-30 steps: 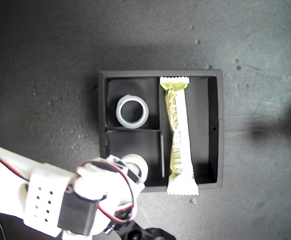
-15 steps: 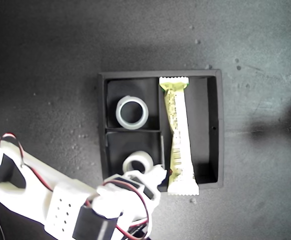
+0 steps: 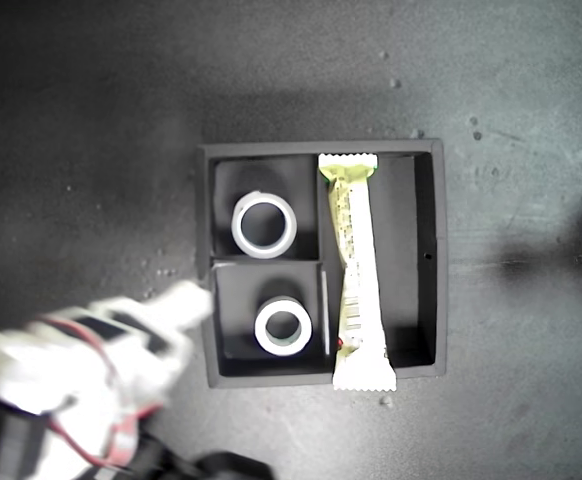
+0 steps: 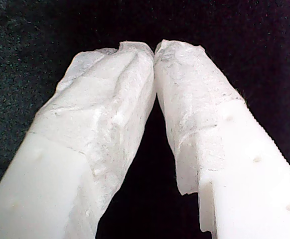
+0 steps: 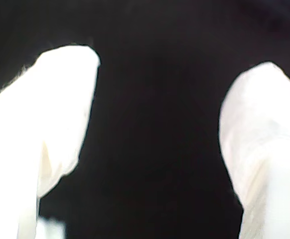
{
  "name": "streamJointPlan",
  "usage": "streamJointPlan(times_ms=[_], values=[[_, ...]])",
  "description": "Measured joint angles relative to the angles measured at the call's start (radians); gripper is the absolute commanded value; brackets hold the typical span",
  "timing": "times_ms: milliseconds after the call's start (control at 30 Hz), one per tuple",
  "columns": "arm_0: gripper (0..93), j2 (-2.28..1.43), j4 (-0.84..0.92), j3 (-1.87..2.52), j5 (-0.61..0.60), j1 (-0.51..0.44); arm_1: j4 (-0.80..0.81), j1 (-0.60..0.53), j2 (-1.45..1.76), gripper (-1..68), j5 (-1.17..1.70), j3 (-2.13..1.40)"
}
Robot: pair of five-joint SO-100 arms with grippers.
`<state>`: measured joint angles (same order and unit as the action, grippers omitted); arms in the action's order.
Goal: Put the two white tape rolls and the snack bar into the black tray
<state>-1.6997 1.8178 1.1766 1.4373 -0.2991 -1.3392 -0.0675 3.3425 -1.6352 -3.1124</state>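
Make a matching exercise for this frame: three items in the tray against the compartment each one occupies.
Items:
1. Thin-walled white tape ring
2. White tape ring with greyish core
3. Cream crimped-wrapper snack bar

Places in the square matte black tray, exterior view:
A. Long compartment, one end over the lower wall
B. Upper small square
C. Lower small square

Pairs: 1-B, 2-C, 3-A

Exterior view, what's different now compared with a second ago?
The second tape roll, carried in at the tray's near edge by an arm, now lies free in the small compartment nearer the view's bottom. That arm has pulled away toward the view's lower left. The first tape roll, snack bar and black tray have not moved.
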Motion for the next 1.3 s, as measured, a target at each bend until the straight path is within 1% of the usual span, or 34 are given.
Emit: streamJointPlan(times_ms=[67, 133, 200, 267, 433, 500, 600, 700, 900, 1000, 1100, 1200, 1267, 1300], values=[[12.8, -0.291, -0.008, 0.242, 0.029, -0.014, 0.0, 0.0, 0.0, 0.0, 0.0, 0.0], [8.0, -0.549, -0.044, 0.456, 0.049, -0.017, 0.0, 0.0, 0.0, 0.0, 0.0, 0.0], [2.6, -0.721, -0.106, 0.621, 0.06, -0.02, 0.0, 0.0, 0.0, 0.0, 0.0, 0.0], [0.3, -0.827, -0.189, 0.785, 0.066, -0.02, 0.0, 0.0, 0.0, 0.0, 0.0, 0.0], [0.1, -1.088, -0.43, 1.206, 0.066, -0.005, 0.0, 0.0, 0.0, 0.0, 0.0, 0.0], [0.1, -1.198, -0.5, 1.373, 0.058, -0.005, 0.0, 0.0, 0.0, 0.0, 0.0, 0.0], [0.1, -1.382, -0.523, 1.582, 0.054, 0.011, 0.0, 0.0, 0.0, 0.0, 0.0, 0.0], [0.1, -1.588, -0.479, 1.744, 0.054, 0.015, 0.0, 0.0, 0.0, 0.0, 0.0, 0.0], [0.0, -1.635, -0.469, 1.871, 0.069, 0.009, 0.0, 0.0, 0.0, 0.0, 0.0, 0.0], [0.2, -1.635, -0.462, 1.902, 0.141, 0.009, 0.0, 0.0, 0.0, 0.0, 0.0, 0.0], [0.3, -1.635, -0.457, 1.902, 0.167, 0.021, 0.0, 0.0, 0.0, 0.0, 0.0, 0.0], [0.4, -1.635, -0.457, 1.902, 0.218, -0.011, 0.0, 0.0, 0.0, 0.0, 0.0, 0.0], [0.4, -1.635, -0.457, 1.902, 0.213, -0.023, 0.0, 0.0, 0.0, 0.0, 0.0, 0.0], [0.4, -1.635, -0.457, 1.902, 0.192, -0.023, 0.0, 0.0, 0.0, 0.0, 0.0, 0.0]])
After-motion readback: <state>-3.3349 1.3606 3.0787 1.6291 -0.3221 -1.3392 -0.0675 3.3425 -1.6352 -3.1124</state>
